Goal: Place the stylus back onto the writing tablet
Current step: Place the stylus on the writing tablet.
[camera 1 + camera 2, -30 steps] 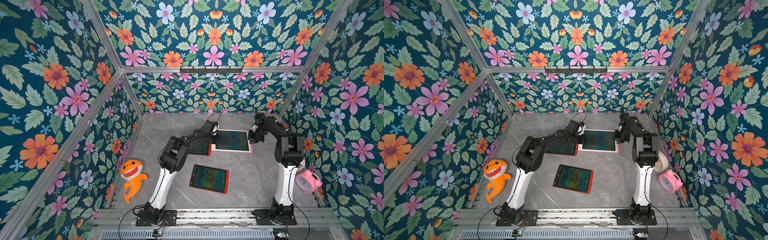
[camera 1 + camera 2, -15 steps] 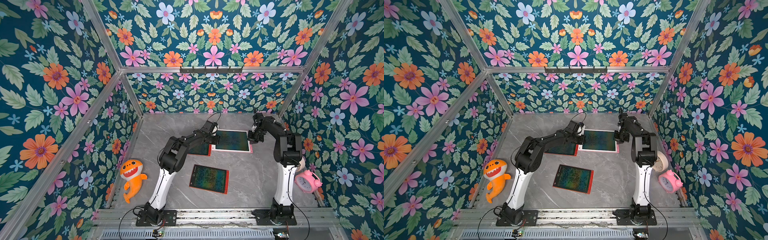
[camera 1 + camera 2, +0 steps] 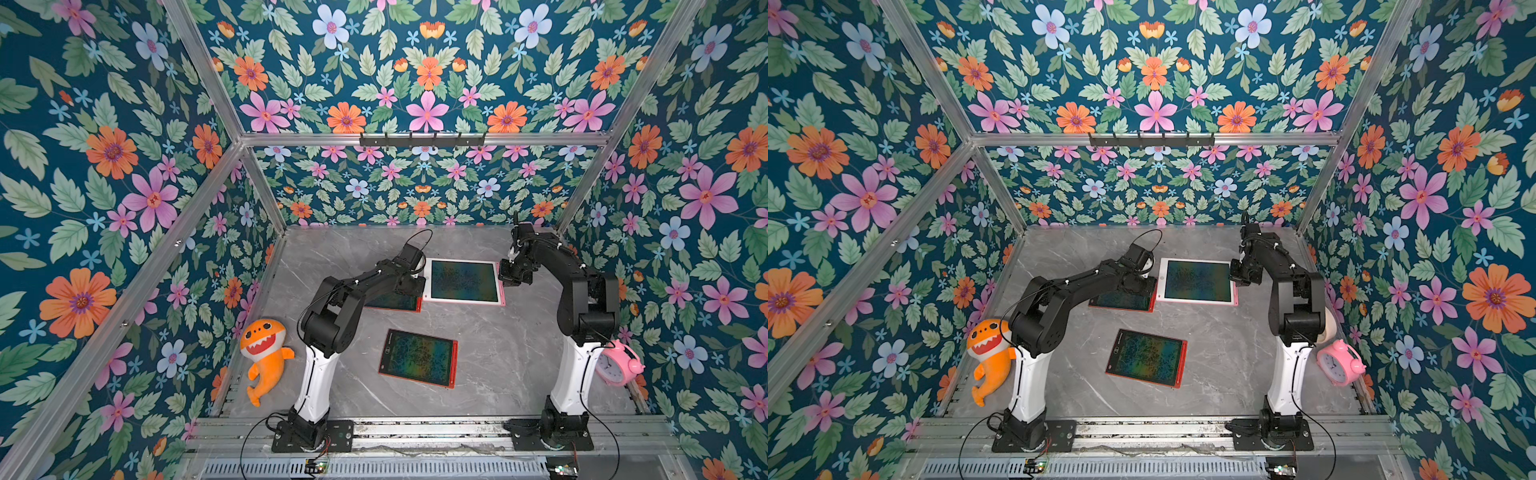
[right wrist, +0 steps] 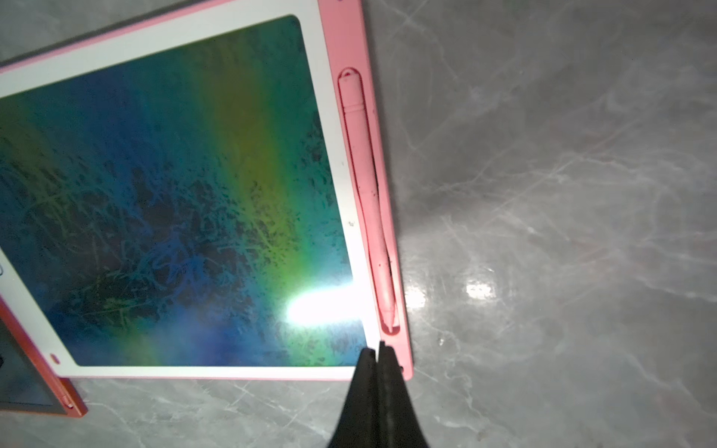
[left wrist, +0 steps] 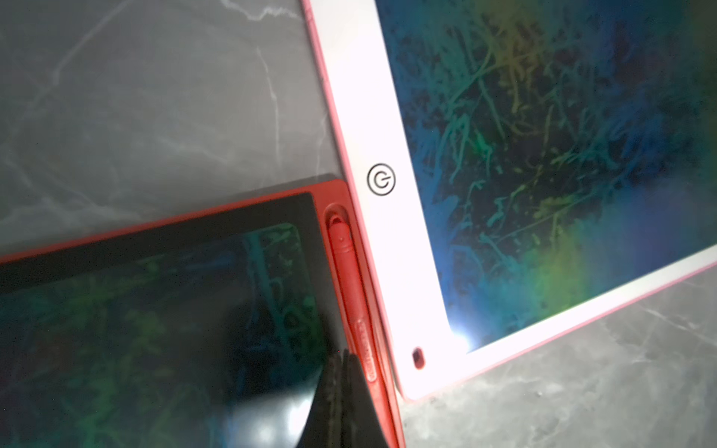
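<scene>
The tablets haven't shifted in the last second. The left gripper [image 5: 343, 355], pinched shut and empty, is just beside the red stylus [image 5: 347, 271], which lies in the red tablet's [image 5: 194, 217] slot. The right gripper [image 4: 378, 347], also shut, hovers just short of the pink stylus [image 4: 368, 194], seated in the pink tablet [image 4: 329, 116]. Placement looks done. Counted: three tablets, including the third tablet [image 3: 417, 357], two visible styluses, one plush shark [image 3: 264, 353], one clock [image 3: 617, 363].

Your left gripper [image 5: 341, 356], pinched closed, sits low beside the left edge of the pink tablet [image 3: 464, 280]; your right gripper [image 4: 378, 348] (also closed) hangs over its right edge
</scene>
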